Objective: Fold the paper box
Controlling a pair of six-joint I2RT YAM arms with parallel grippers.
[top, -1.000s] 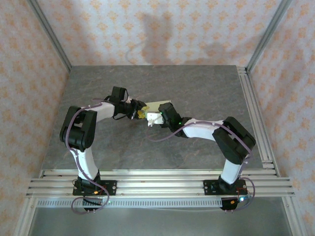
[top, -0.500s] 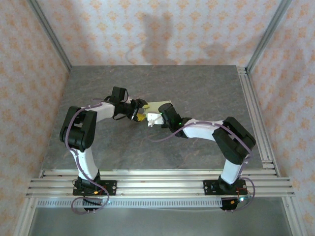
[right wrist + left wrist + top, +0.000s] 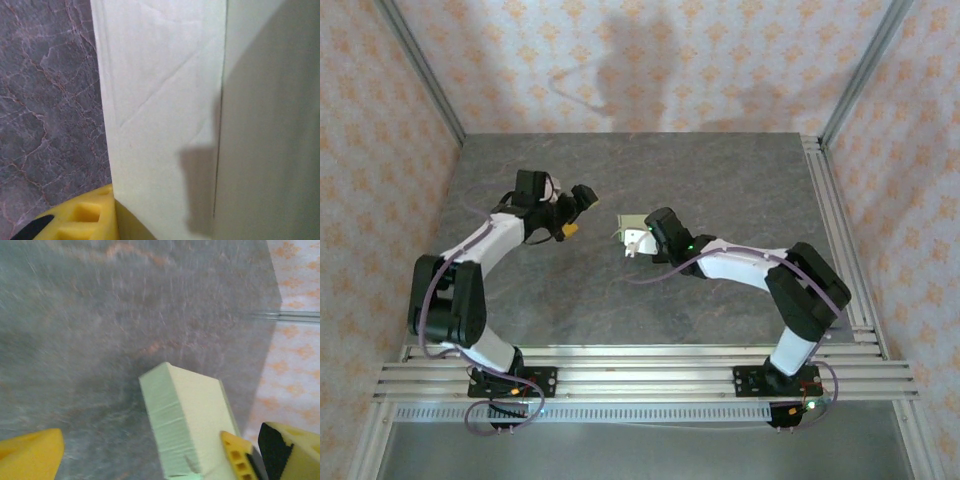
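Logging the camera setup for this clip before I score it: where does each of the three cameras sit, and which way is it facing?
Top external: fixed above and behind the bases, looking down on the grey table; both arms show, left gripper open, right gripper holding the paper box.
Left wrist: on the left arm, looking down at the box; one own yellow fingertip shows lower left.
Right wrist: close against the box; own yellow finger at bottom.
Shared: all three show the box and table.
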